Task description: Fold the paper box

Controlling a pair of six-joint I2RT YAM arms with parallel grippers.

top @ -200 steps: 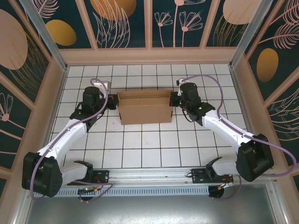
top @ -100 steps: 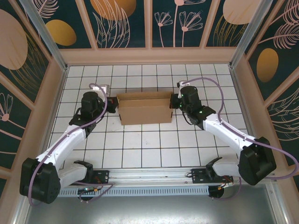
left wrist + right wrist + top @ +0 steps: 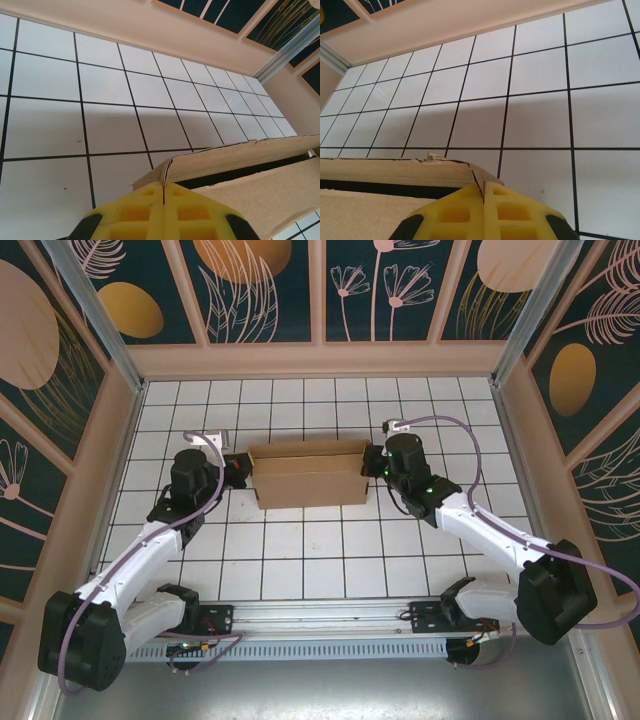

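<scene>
The left gripper [image 3: 163, 199] sits at the left end of the brown corrugated cardboard box [image 3: 310, 478], the right gripper [image 3: 484, 197] at its right end; both finger pairs are pressed together, apparently pinching its thin wall.

Light was bright and even, falling from overhead, and the white table [image 3: 300, 550] showed little glare. Ahead of the left gripper [image 3: 163, 192] a soft-edged grey shadow lay across the tiles, and a similar one lay ahead of the right gripper [image 3: 484, 195]. Both grippers' yellow fingers, nearest the lens, looked slightly soft; the tiles beyond them were sharp. Just beyond the left gripper, a deep dark band sat between the walls of the paper box [image 3: 240, 160]. Grid lines ran straight to the frame edges.
</scene>
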